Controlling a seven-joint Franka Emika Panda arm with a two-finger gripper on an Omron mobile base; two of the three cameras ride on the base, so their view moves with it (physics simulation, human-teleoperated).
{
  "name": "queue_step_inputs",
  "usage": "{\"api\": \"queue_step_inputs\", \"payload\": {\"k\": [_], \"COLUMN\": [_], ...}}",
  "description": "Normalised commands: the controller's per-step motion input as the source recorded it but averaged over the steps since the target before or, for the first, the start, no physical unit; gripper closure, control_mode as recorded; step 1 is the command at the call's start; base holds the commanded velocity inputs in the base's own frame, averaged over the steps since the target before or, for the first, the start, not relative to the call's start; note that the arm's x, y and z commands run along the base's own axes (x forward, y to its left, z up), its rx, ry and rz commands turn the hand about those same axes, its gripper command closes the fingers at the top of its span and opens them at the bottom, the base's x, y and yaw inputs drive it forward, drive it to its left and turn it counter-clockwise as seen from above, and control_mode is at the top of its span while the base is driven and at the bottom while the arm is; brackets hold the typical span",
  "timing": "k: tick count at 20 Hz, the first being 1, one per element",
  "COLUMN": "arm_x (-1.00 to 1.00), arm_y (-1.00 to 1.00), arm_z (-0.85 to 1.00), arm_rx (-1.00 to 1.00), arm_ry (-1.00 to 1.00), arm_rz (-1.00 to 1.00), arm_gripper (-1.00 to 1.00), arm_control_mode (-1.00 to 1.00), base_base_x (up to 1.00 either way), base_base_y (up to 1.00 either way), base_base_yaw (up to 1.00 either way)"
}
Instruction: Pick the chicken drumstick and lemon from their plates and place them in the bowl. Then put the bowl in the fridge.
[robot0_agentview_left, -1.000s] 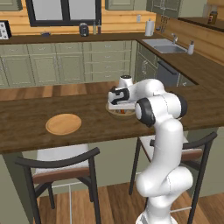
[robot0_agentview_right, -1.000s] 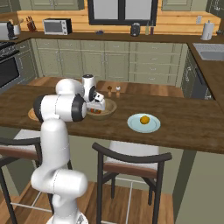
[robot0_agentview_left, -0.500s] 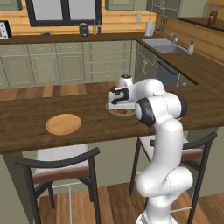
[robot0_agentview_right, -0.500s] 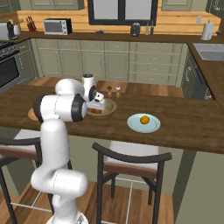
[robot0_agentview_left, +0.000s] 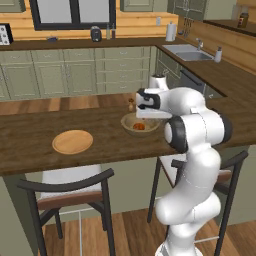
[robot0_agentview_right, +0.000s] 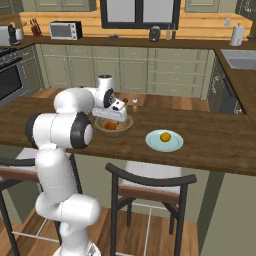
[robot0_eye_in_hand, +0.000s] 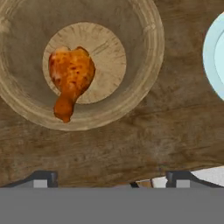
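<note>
Chicken drumstick (robot0_eye_in_hand: 70, 78) lies inside the bowl (robot0_eye_in_hand: 144, 65) at mid-table, the hand (robot0_eye_in_hand: 109, 177) above it with fingers apart and empty; next step should lift clear of the rim, then approach the lemon (robot0_agentview_right: 165, 136) on its teal plate (robot0_agentview_right: 175, 145) squarely from above.

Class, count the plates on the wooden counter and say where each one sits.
2. The wooden plate lies bare on the counter, off to the arm's left. The pale teal plate sits to the right of the bowl and carries the lemon.
</note>
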Motion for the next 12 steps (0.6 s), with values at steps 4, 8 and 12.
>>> {"api": "queue_step_inputs", "payload": {"k": [4, 8, 12], "arm_x": [-0.88, -0.34, 0.01], "arm_y": [-0.98, -0.96, -0.92], "arm_z": [0.09, 0.15, 0.31], "arm_rx": [0.0, 0.0, 0.0], "arm_ry": [-0.01, 0.0, 0.0], "arm_rz": [-0.06, -0.1, -0.15], "arm_gripper": [-1.0, -1.0, -1.0], "arm_control_mode": [-1.0, -1.0, -1.0], "base_base_x": [0.0, 0.0, 0.0], "base_base_y": [0.0, 0.0, 0.0], "base_base_yaw": [0.0, 0.0, 0.0]}}
